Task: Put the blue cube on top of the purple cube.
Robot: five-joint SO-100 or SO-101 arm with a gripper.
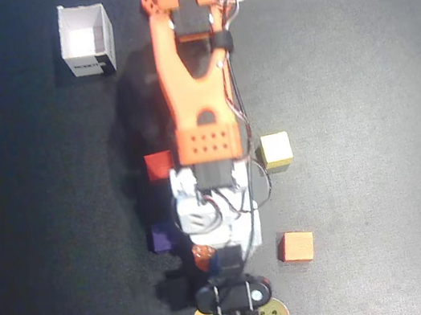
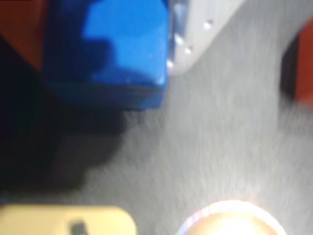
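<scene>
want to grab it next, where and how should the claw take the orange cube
Take the orange cube by two opposite side faces, coming straight down from above. In the overhead view it lies flat with nothing touching it, so all sides look free. Its edges sit slightly turned, so line the grip up with them.

Overhead view's soft and dim, shadow pooling left of the orange plastic arm (image 1: 196, 86); wrist view's heavily blurred throughout.

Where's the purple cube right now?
In the overhead view, the purple cube peeks out at the arm's left edge, below the red cube.
</scene>
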